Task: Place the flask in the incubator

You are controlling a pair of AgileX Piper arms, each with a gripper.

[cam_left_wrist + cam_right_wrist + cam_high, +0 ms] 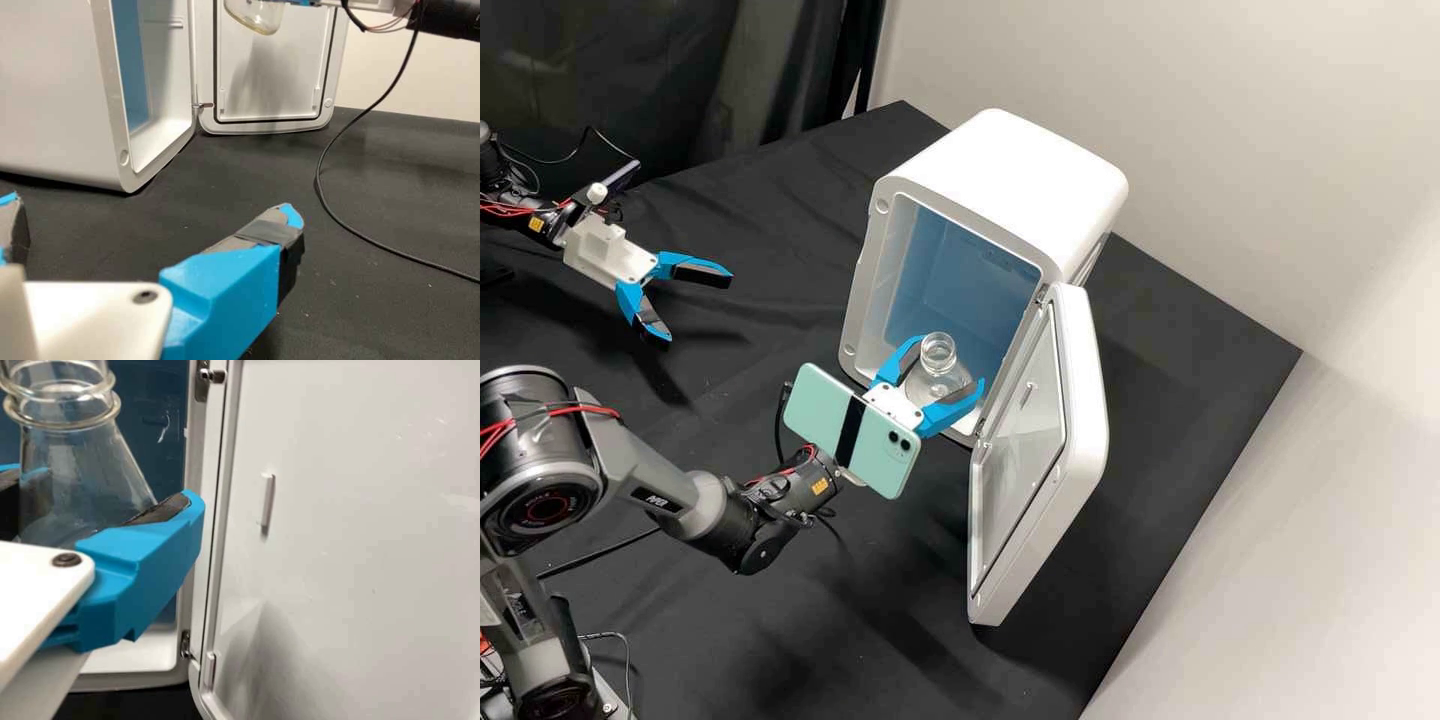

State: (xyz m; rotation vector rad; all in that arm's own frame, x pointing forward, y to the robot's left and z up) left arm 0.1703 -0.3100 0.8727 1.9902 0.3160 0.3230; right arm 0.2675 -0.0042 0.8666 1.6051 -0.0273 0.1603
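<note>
Broadly, we see a black bench [780,250] under everything; toward its far right stands a white incubator [1020,180] with a pale blue chamber, its door [1080,420] swung wide open on the right and reaching toward the near edge; from the near left the right arm [670,490] stretches to the opening, a mint-green phone [855,430] fixed across its wrist; the right gripper [942,372] sits at the lower mouth of the chamber, its blue fingers [142,562] clamped on either side of a clear conical flask [937,352]; the conical flask stands upright, lifted clear of the bench, between the door's inner face and the chamber's left wall; we cannot tell whether it has crossed the threshold; well apart at the far left, the left gripper [693,303] hangs low over the bench with its fingers spread wide and nothing between them; a thin black cable [318,180] loops across the bench in front of the door.
</note>
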